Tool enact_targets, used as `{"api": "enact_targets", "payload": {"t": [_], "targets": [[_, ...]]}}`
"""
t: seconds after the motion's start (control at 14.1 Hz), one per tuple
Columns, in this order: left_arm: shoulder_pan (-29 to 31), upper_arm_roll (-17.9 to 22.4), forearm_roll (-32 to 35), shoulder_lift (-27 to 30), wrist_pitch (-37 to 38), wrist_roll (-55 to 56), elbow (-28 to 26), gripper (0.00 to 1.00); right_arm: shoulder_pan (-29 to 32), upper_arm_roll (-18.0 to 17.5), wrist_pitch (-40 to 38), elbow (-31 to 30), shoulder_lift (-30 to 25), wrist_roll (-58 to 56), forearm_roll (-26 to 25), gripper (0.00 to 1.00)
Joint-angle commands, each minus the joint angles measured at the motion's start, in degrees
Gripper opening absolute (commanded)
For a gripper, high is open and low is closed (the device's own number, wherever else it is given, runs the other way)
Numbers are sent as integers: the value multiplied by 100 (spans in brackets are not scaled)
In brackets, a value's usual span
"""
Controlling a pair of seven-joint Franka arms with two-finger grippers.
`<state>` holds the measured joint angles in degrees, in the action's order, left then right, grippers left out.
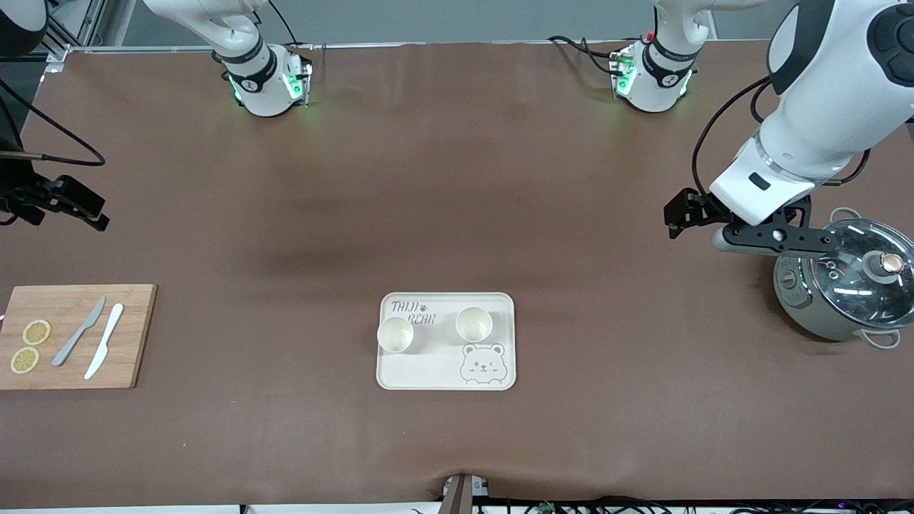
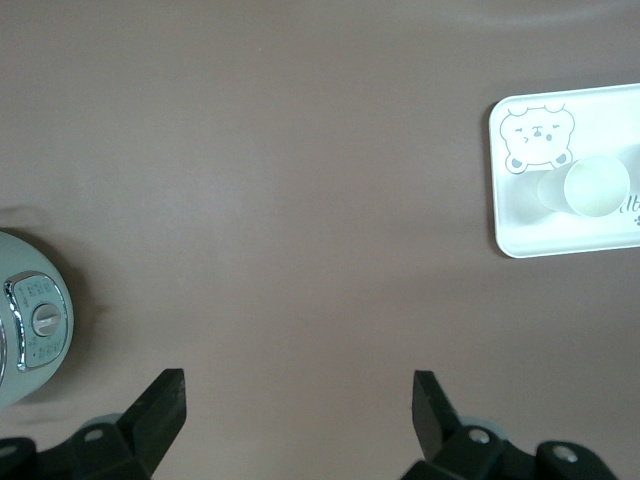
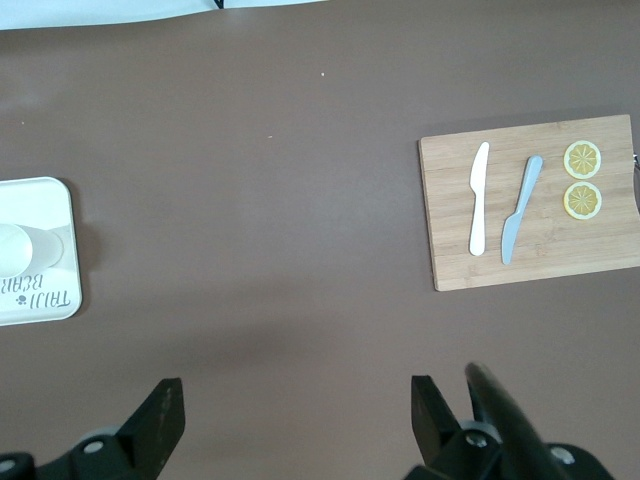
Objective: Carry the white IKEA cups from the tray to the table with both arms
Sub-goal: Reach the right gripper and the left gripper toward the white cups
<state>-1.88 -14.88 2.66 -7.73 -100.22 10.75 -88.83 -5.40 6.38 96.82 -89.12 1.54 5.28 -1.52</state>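
- The right gripper (image 3: 290, 410) was mostly cut off at the edge of the front view; its wrist view showed the two fingers spread wide with bare table between them, holding nothing.
- The left gripper (image 2: 300, 405) hung over the table beside the pot (image 1: 846, 289), toward the left arm's end from the tray (image 1: 500, 307); its fingers were spread wide and empty.
- Both white cups stood upright on the tray, rims up, in the half farther from the front camera than the printed bear (image 1: 482, 363).
- The cup toward the right arm's end (image 1: 395, 334) sat at the tray's edge, slightly nearer the front camera than the other cup (image 1: 473, 323), which stood just above the bear.
- In the left wrist view only one cup (image 2: 596, 186) showed clearly, the tray (image 2: 520, 235) being cut off; in the right wrist view the other cup (image 3: 25, 247) was partly cut off.
- The tray's long axis ran along the table from one arm's end to the other.
- A cutting board (image 1: 132, 335) lay well apart from the tray toward the right arm's end, bearing two knives and two lemon slices.
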Motion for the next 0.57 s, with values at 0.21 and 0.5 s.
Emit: {"api": "enact_targets", "payload": {"t": [0.21,0.5], "targets": [[-57,-76,-45,-218,-68,40,5,100,328,-241,-23,-62,-92,-71,3,100],[-434,-85,-178,-938,-446,638,250,100,259,-260,-5,-18,-66,-80,-6,100]]}}
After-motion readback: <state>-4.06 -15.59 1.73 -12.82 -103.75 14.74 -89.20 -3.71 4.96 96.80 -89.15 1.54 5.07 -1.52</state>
